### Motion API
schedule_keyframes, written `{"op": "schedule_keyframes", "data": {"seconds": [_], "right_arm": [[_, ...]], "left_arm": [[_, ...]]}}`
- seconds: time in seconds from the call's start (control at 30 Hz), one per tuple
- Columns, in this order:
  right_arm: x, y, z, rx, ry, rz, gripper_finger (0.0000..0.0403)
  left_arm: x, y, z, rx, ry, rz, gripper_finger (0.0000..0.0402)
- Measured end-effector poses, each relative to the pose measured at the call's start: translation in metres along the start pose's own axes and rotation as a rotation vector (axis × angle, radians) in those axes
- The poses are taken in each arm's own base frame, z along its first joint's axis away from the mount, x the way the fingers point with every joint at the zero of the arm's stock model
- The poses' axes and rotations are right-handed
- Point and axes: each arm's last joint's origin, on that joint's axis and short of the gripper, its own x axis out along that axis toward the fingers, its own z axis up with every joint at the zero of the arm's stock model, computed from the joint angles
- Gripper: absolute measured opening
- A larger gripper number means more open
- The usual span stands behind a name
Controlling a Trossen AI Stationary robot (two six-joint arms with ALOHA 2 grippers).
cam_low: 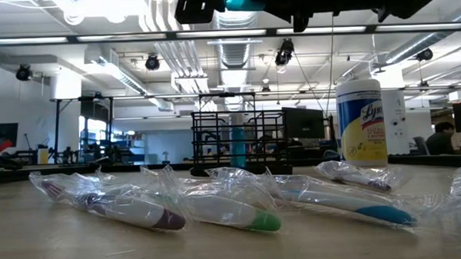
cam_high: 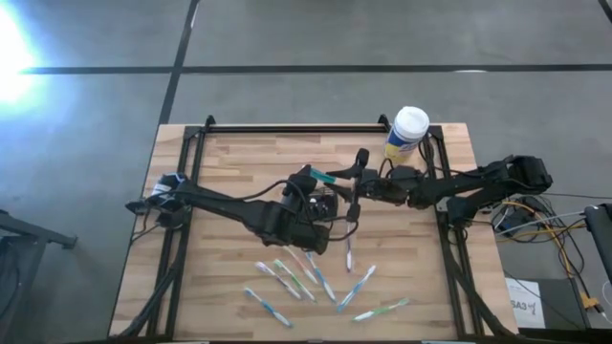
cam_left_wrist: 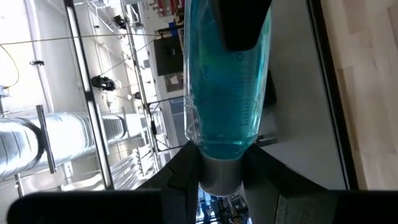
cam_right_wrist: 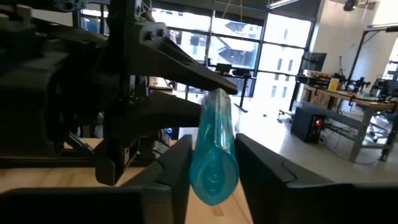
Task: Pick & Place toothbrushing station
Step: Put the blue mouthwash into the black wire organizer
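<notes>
A small bottle of teal liquid is held in the air over the table's middle, between my two grippers. My left gripper (cam_high: 308,175) is shut on one end and my right gripper (cam_high: 346,180) on the other. The black slotted toothbrushing station (cam_low: 215,138) stands on the table below them, with a teal bottle upright inside it. In the high view my left arm mostly covers the station (cam_high: 326,204). Several wrapped toothbrushes (cam_high: 306,277) lie flat on the wood near the front edge. My left gripper pinches the teal bottle between its two fingers at the pale grey end (cam_left_wrist: 217,177). The bottle runs straight out from the fingers, clear of the table. My right gripper pinches the bottle's opposite, rounded teal end (cam_right_wrist: 213,177) between its two fingers, coming level from the table's right. The bottle points away from this gripper toward my left gripper's fingers (cam_right_wrist: 186,71).
A yellow canister with a white cap (cam_high: 408,129) stands at the far right edge of the table and also shows in the low view (cam_low: 361,121). Black frame rails (cam_high: 287,127) run along the table's far and side edges. Bare wood lies at the near left.
</notes>
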Motion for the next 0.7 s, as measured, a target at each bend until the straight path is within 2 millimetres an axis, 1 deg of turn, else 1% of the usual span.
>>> {"op": "schedule_keyframes", "data": {"seconds": [0.13,0.37,0.4,0.43,0.6,0.7], "right_arm": [[0.000,0.000,0.000,-0.002,0.000,-0.001,0.0076],[0.000,0.000,0.000,-0.008,-0.001,-0.001,0.0076],[0.000,0.000,0.001,-0.007,-0.002,0.000,0.0076],[0.000,0.000,0.001,-0.007,-0.003,0.001,0.0076],[-0.001,0.000,0.001,-0.022,0.000,0.002,0.0077],[-0.004,-0.001,0.003,-0.026,-0.011,0.000,0.0076]], "left_arm": [[0.000,0.000,0.000,0.000,0.001,0.000,0.0091],[-0.001,0.000,0.001,-0.012,-0.003,0.001,0.0091],[-0.002,0.001,0.001,-0.010,-0.006,0.003,0.0098],[-0.003,0.001,0.001,-0.006,-0.008,0.003,0.0116],[-0.011,0.005,0.002,0.008,-0.032,0.003,0.0251],[-0.020,0.011,0.002,-0.005,-0.053,0.006,0.0310]]}}
